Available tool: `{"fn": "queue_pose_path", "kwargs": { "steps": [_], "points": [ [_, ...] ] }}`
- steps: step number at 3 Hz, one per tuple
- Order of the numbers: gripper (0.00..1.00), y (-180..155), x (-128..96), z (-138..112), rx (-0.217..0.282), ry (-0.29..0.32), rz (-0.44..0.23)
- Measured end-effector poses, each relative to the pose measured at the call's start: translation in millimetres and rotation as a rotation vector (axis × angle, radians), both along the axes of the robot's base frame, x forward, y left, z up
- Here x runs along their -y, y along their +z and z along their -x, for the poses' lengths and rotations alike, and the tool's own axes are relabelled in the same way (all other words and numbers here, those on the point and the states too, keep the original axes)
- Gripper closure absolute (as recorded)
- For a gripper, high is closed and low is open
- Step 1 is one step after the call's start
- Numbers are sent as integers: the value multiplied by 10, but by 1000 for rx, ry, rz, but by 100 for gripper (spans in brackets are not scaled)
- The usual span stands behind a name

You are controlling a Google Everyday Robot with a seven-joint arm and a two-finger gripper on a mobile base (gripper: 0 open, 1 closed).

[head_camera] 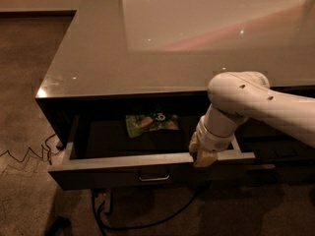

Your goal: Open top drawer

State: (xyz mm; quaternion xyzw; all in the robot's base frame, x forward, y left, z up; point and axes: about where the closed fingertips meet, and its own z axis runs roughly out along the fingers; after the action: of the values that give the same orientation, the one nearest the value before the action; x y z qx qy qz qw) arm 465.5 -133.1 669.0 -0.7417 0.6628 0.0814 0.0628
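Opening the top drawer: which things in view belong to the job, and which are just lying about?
Job: top drawer, partly out; its bar handle; gripper at the drawer's front edge, right of the handle.
Lying about: green snack bag inside the drawer; cables on the floor.

The tabletop [123,48] is seen glossy and smooth; the top drawer [108,176] is fronted matt, with a metal handle [154,177]. Below the tabletop's near edge, the smooth, plastic-looking gripper [204,157] is set at the drawer's rim.

One high camera (fairly near) looks down; jaws at top drawer [98,173] front
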Motion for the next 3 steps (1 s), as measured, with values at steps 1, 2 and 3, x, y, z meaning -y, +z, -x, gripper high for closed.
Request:
{"fn": "queue_pose_path", "kwargs": {
  "steps": [1, 2, 3],
  "points": [
    [82, 12, 141, 127, -15, -46, 20],
    [58, 25, 211, 211, -24, -74, 31],
    [35, 16, 238, 262, -31, -83, 36]
  ]
}}
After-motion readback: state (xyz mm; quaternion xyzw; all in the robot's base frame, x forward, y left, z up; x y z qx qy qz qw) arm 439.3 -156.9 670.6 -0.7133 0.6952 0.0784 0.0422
